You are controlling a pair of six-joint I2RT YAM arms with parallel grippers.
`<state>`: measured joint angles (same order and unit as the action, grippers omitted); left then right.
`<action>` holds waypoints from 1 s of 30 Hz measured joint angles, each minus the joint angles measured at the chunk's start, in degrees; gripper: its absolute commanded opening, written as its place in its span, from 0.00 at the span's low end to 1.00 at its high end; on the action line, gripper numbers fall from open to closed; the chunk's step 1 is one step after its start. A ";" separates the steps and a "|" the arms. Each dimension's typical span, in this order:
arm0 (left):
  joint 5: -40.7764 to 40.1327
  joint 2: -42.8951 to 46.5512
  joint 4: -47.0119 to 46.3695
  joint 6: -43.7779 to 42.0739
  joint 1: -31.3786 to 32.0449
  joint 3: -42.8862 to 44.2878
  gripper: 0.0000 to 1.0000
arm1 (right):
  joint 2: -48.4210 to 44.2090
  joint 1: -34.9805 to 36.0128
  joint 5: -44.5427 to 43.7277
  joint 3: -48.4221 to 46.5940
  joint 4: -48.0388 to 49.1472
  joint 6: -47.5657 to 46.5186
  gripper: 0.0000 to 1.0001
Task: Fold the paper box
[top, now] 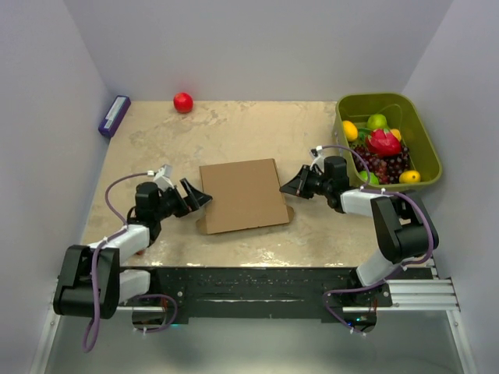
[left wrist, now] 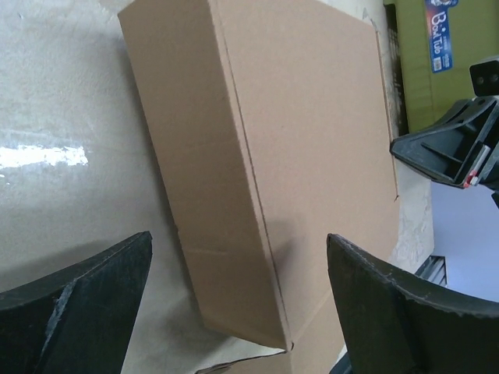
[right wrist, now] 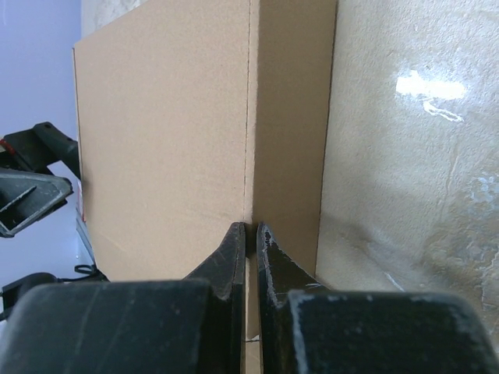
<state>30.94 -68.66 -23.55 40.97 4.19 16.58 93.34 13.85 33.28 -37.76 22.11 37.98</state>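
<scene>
- Left gripper, lower left of centre in the top view: jaws stand wide, nothing between them, tips aimed at the left edge of the paper box, one already over it.
- Right gripper, right of centre: jaws pressed almost together, tips against the box's right side wall. The wrist view shows a thin tan strip in the gap; cannot tell whether a cardboard edge is pinched.
- Paper box lies mid-frame on the table, between the two grippers. It reads as a shallow closed rectangle: top panel down flat, side walls upright, creased corners visible in both wrist views.
- Judgement: most of the folding looks done, with walls up and lid lowered.
- Small brown tabs poke out at the box's lower left and lower right corners. Probably left to do: tuck these in and press the lid home.
- Far side: green bin of fruit at upper right, red ball at top centre, purple object at upper left, all well apart from the box.
</scene>
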 measured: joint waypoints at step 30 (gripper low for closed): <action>0.28 -12.00 -21.07 13.55 6.82 -2.97 0.48 | -0.46 -0.90 -0.98 0.00 -0.04 -0.76 0.33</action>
<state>31.22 -80.66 -44.62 54.52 11.00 13.61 92.88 12.95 32.29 -37.76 22.06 37.21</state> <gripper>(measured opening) 0.706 0.104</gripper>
